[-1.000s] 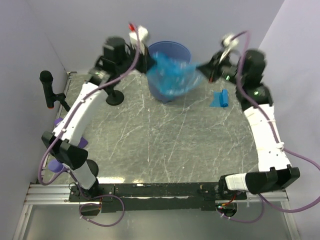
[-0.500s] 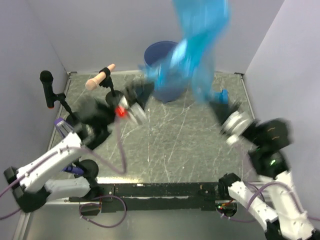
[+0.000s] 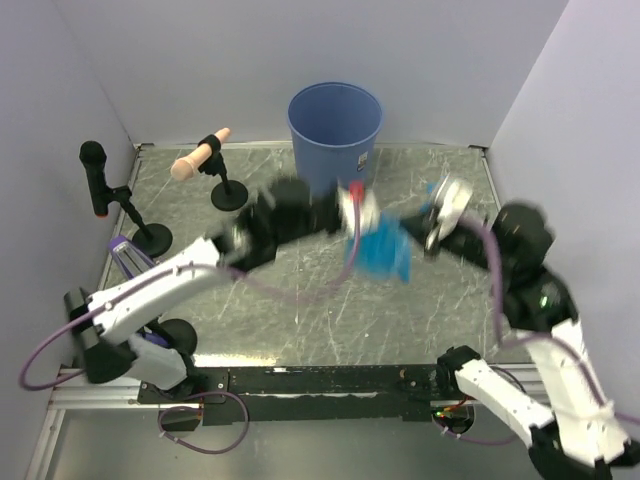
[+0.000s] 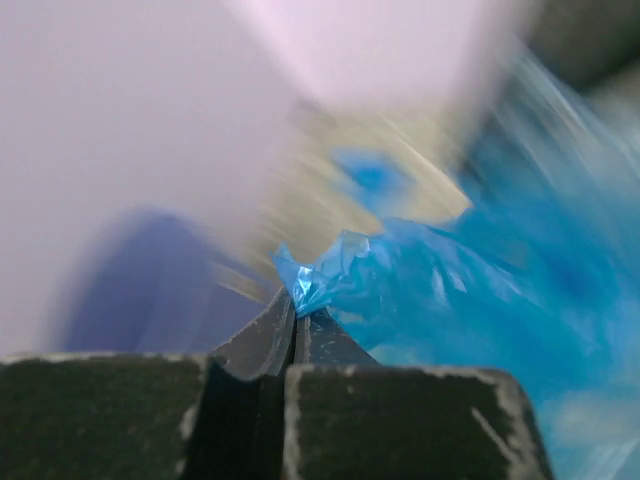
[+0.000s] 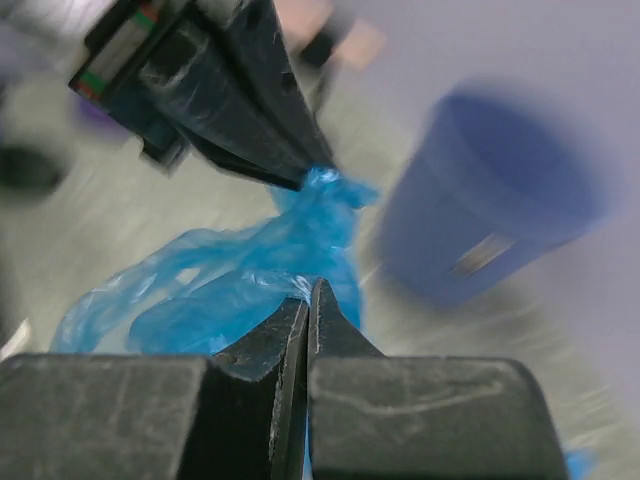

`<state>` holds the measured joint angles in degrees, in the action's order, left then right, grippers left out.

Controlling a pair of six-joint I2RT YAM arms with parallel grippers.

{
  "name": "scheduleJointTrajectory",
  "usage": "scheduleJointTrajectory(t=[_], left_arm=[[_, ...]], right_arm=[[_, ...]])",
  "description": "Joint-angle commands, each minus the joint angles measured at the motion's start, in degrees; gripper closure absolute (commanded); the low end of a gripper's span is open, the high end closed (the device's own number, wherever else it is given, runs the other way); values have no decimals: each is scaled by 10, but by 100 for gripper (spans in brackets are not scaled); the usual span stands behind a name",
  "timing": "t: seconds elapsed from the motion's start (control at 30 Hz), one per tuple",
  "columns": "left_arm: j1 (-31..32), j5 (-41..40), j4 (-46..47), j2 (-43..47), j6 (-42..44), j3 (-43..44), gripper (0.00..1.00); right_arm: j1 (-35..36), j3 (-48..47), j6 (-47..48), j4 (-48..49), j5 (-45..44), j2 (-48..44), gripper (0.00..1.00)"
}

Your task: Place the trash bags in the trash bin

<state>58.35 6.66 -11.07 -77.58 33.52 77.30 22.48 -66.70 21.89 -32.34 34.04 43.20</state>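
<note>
Top external: left tool [image 4: 295, 325], right tool [image 5: 308, 292] tight on trash bag [image 3: 381, 250]; trash bin [image 3: 335, 145], stands [image 3: 226, 188] beyond.

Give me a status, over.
Left gripper, right gripper both shut on thin translucent blue film trash bag. Bag outside round blue plastic bin. Nothing blocking.
</note>
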Motion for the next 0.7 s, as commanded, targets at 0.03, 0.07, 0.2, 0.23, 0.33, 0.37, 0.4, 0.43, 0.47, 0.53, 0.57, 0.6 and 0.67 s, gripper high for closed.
scheduleJointTrajectory(t=[0.03,0.07,0.2,0.23,0.33,0.37,0.4,0.43,0.47,0.53,0.57,0.6,0.67], left_arm=[[-51,-214,86,-99,-73,293,99],[-54,-221,135,-121,-25,338,99],[-40,-185,356,-172,126,484,99],[-31,-159,396,-174,158,506,99],[19,-90,525,-128,264,397,99],[29,-75,556,-78,285,319,100],[33,-72,579,-38,298,212,99],[34,-72,584,11,301,89,99],[34,-72,549,56,312,-22,99],[24,-41,369,153,348,-254,99],[21,-6,249,201,427,-363,100],[19,23,154,249,519,-462,99],[20,77,208,344,527,-599,99]], right_arm=[[-5,-225,-24,216,-177,171,100],[-6,-283,-6,247,-192,199,100],[-4,-413,19,412,-122,221,100],[-1,-424,25,452,-91,211,100],[8,-370,80,456,-8,155,100],[11,-321,110,446,7,132,100],[12,-250,155,420,15,97,100],[13,-175,205,388,16,63,100],[13,-70,267,346,-3,23,100],[14,128,395,212,-66,-18,100],[17,186,449,40,-83,-13,100],[14,216,471,-78,-61,-10,100],[14,255,484,-159,-11,-52,100]])
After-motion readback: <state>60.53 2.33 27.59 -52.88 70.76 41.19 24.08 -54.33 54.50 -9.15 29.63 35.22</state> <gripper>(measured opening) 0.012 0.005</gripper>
